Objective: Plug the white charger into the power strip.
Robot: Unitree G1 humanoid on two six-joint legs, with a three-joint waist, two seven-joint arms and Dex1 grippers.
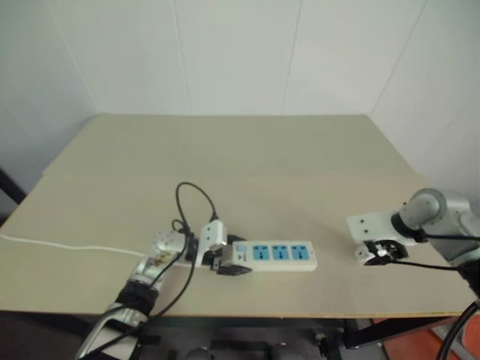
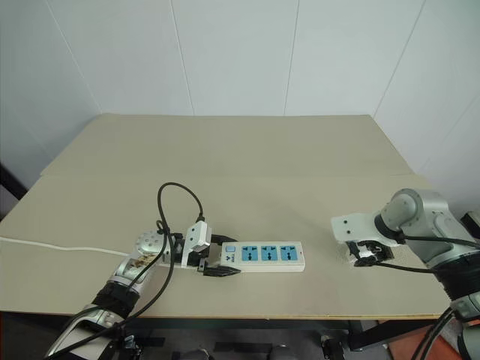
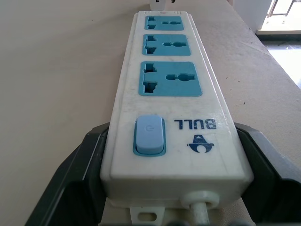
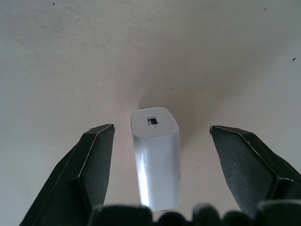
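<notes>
Tabletop [image 1: 247, 150] of pale beige carries one power strip [image 1: 281, 256] and one white charger [image 4: 156, 155]. The strip lies flat near the front edge, a little right of the middle of that edge. Its long axis runs along the front edge, left to right. It has three blue-faced sockets [image 3: 169, 78] in one row, all facing up, and one light blue switch [image 3: 150, 135] at its left end. From this same end one thin white cord [image 1: 67, 246] goes out and runs toward the left edge of the tabletop.

The left gripper [image 1: 225, 261] is clamped on the left end of the power strip. In the left wrist view its two black fingers [image 3: 70, 188] press on both long sides of the strip, beside the switch. One black cable [image 1: 191, 196] makes a loop above this arm.

The right gripper [image 4: 162, 141] is near the front right corner of the tabletop, well apart from the strip, and it points down at the surface. Its two black fingers [image 4: 91, 165] stand wide apart and touch nothing. The white charger lies between them, on the tabletop, with free space on both sides. It is a small rounded block. Its long axis runs along the line of the fingers, and the end with a small square port [image 4: 152, 121] points away from the wrist.
</notes>
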